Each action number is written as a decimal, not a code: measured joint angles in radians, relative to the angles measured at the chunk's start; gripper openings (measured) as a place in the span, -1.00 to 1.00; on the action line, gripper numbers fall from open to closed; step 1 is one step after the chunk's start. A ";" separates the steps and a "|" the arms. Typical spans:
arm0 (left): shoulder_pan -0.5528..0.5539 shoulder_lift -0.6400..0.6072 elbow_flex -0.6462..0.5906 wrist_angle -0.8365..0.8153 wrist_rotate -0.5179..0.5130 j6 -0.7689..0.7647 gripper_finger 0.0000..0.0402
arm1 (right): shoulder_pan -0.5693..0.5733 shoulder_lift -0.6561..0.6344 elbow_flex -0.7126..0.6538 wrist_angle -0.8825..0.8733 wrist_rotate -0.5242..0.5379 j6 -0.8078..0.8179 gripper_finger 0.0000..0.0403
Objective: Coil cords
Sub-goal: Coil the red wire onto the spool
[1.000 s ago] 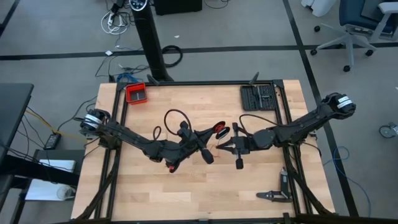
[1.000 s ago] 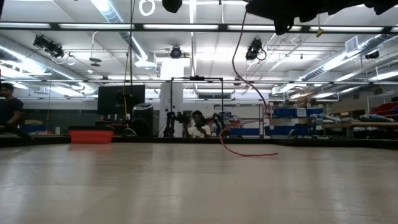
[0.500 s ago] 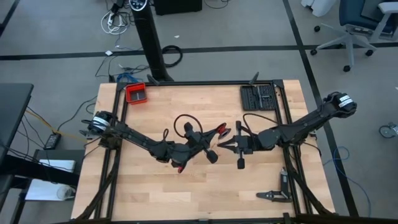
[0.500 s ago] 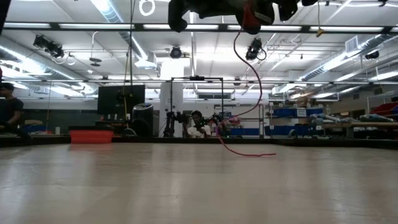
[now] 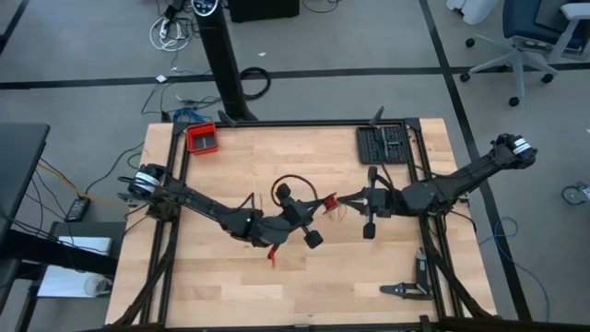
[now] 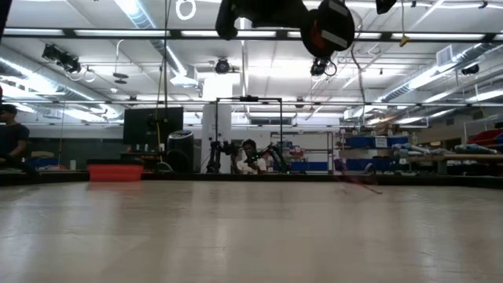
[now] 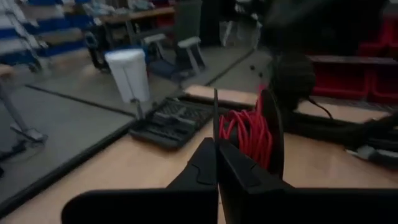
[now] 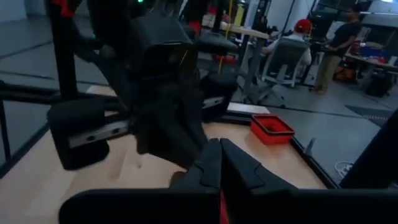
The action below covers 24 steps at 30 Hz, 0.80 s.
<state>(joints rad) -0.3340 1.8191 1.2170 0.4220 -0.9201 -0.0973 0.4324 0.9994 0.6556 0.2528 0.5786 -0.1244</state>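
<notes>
The left gripper [image 5: 324,203] is grasping a coiled red cord [image 7: 249,134] above the middle of the wooden counter [image 5: 230,286]. The right gripper [image 5: 343,198] is sitting clenched just beside it. Farther back, a red tray [image 5: 202,138] and a tool case [image 5: 384,145] are resting.

A red tray [image 5: 202,138] sits at the upper left of the wooden table [image 5: 230,286]. A black tool case [image 5: 384,144] lies upper right; dark pliers [image 5: 408,288] lower right.
</notes>
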 joint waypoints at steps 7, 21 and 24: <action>0.005 -0.002 0.109 -0.246 -0.004 -0.054 -1.00 | -0.007 -0.071 0.000 -0.240 -0.014 0.041 -0.96; -0.015 -0.002 0.164 -0.338 0.036 -0.034 -1.00 | -0.011 -0.084 0.000 -0.249 -0.156 0.063 -0.62; -0.015 -0.002 0.164 -0.336 0.043 -0.036 -1.00 | -0.012 -0.084 0.000 -0.249 -0.170 0.059 -0.62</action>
<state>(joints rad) -0.3488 1.8168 1.3808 0.0860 -0.8772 -0.1330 0.4203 0.9154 0.6556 0.0039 0.4081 -0.0650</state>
